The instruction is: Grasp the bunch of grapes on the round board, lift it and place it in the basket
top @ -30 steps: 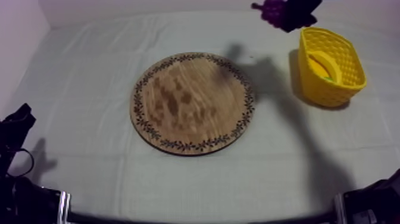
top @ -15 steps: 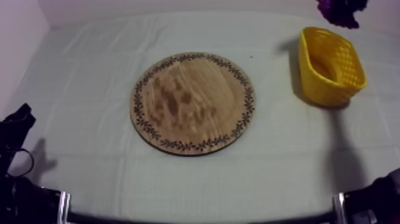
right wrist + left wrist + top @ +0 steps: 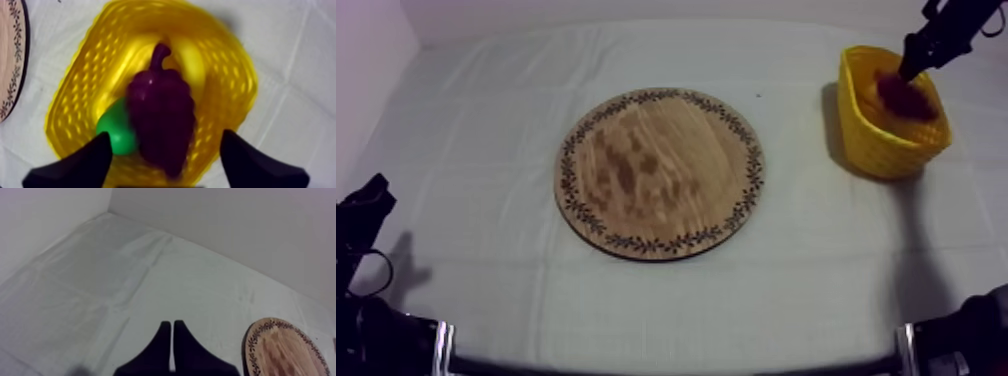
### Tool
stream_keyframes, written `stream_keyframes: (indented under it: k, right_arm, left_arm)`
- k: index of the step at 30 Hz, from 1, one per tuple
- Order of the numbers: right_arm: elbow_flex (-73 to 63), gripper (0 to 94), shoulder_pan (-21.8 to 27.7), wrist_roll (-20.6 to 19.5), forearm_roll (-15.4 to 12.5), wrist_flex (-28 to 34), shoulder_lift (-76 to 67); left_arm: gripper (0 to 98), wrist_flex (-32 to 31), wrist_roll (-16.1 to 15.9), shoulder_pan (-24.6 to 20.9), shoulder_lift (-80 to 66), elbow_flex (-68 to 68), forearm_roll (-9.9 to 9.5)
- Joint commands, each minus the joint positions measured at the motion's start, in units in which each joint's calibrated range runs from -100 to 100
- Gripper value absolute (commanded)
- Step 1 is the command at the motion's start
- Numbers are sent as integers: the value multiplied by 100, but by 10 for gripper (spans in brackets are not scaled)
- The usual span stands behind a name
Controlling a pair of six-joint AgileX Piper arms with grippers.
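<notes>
The table is covered with a grey-white cloth [image 3: 476, 110] that is slightly creased and shows faint fold lines. Pale, plain walls [image 3: 225, 223] rise behind it and at its left side. The round wooden board [image 3: 661, 170] with the patterned rim lies in the middle of the cloth, and the yellow basket [image 3: 866, 135] stands well apart from it, at the right side near the back.

The bunch of grapes [image 3: 162, 115] lies inside the basket. It is dark purple and bumpy, with a short stem of the same colour, and it is wider near the stem and narrower at the other end. A green fruit [image 3: 116, 131] lies against it on the basket floor.

Our right gripper [image 3: 166, 137] hangs over the basket. Its two black fingers are spread wide, one at each side of the grapes, and they grasp nothing. Our left gripper [image 3: 172, 338] sits low at the left of the table with its fingers pressed together on nothing, and the board is well away to the right of it.
</notes>
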Motion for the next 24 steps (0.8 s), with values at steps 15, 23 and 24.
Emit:
stream_keyframes:
  k: [15, 23, 24]
  right_arm:
    - [1276, 391, -322, -73, -358, -587, -2990]
    - [3245, 62, -756, -350, -662, -1848, -5043]
    - [3580, 44, -790, -351, -711, -2052, -5302]
  left_arm:
    - [0, 3, 0, -1, 3, 4, 1]
    - [0, 3, 0, -1, 3, 4, 1]
    - [0, 3, 0, -1, 3, 4, 1]
